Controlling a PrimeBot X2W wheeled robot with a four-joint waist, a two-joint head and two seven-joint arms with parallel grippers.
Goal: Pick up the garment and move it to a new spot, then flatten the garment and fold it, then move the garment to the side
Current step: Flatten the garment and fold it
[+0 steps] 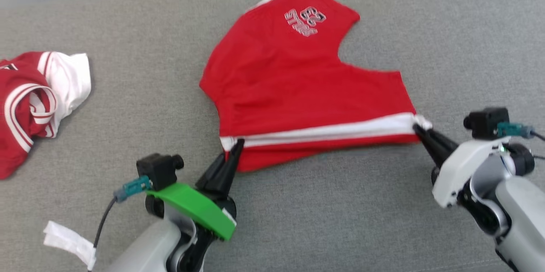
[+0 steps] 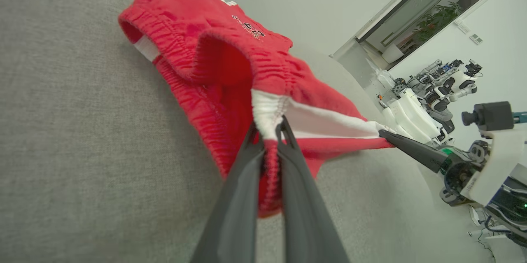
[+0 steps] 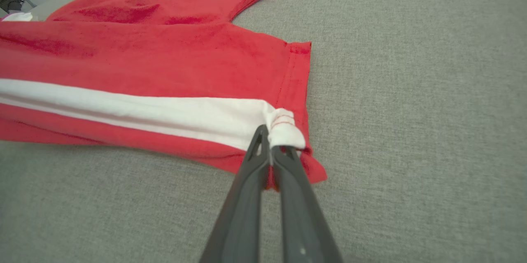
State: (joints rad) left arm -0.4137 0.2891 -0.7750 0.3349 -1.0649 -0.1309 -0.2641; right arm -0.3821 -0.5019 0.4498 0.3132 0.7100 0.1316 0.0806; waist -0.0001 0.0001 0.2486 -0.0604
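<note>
Red shorts [image 1: 289, 80] with a white side stripe and a "23" print lie spread on the grey surface. My left gripper [image 1: 236, 146] is shut on the waistband end of the stripe, and the left wrist view shows the elastic waistband [image 2: 267, 110] bunched between its fingers [image 2: 239, 189]. At the leg hem end of that stripe my right gripper [image 1: 419, 129] is shut on the cloth, with the white hem corner [image 3: 284, 131] pinched at its fingertips [image 3: 257, 152]. The stripe [image 3: 144, 110] runs taut between both grippers, and the near edge looks slightly raised.
A second red and white garment [image 1: 30, 101] lies crumpled at the far left of the grey surface [image 1: 362, 212]. White tape or cloth [image 1: 68, 240] hangs by my left arm. Other robots [image 2: 432, 86] stand in the room beyond the table.
</note>
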